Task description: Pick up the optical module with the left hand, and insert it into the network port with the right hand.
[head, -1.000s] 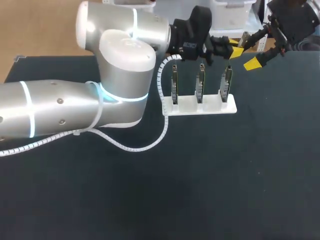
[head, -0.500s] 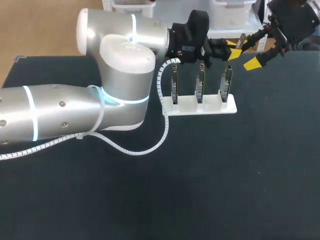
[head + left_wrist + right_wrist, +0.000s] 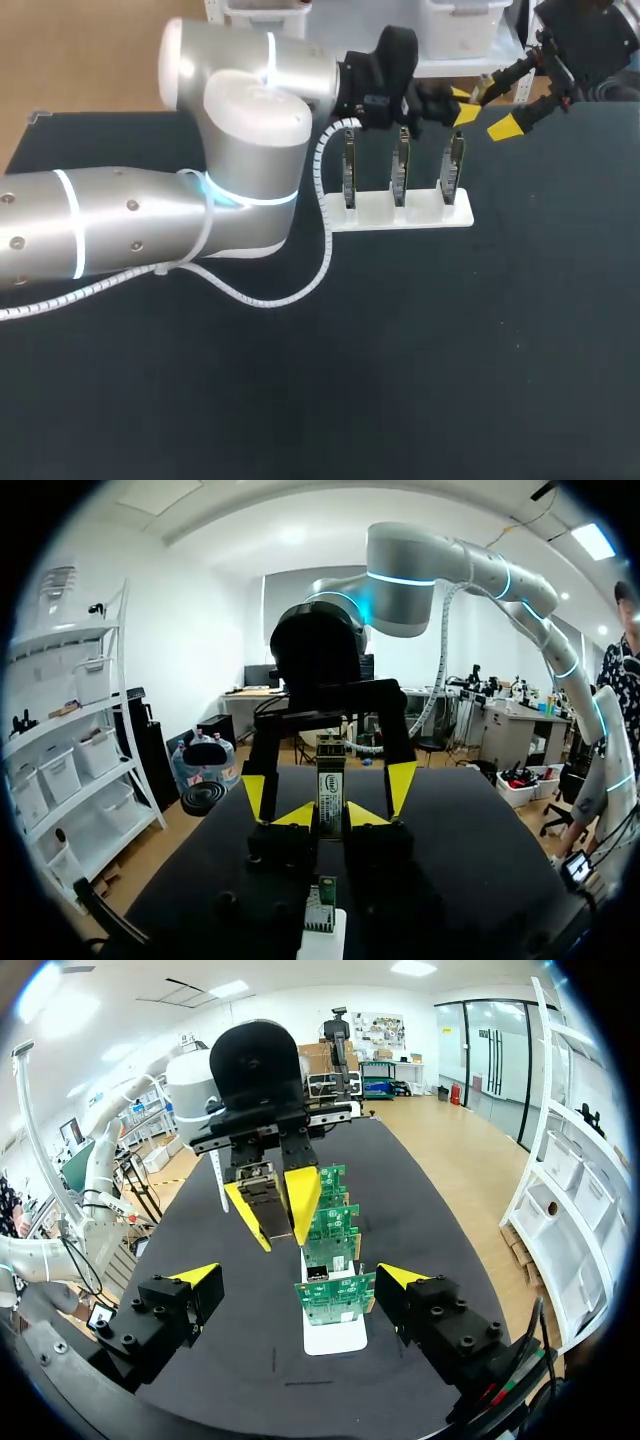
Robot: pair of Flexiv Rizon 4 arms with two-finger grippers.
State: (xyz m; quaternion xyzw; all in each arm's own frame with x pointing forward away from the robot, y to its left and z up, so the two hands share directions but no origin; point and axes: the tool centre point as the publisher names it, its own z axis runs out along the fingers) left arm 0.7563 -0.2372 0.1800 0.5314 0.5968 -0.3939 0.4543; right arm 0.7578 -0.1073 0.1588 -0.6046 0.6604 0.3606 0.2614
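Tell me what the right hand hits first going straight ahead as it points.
Most likely the module held in the left hand, dead ahead. The circuit boards seem to sit lower, though depth is unclear.

Slim metal module (image 3: pixel 330 790) upright, pinched in left claw (image 3: pixel 330 818); three green port boards (image 3: pixel 400 168) stand in a white rack (image 3: pixel 400 214) nearby.

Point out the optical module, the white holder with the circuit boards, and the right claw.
optical module (image 3: pixel 330 790): left wrist view, middle of its body.
white holder (image 3: pixel 376 208): head view, a block of its base.
right claw (image 3: pixel 298 1276): right wrist view, midway between its yellow tips.
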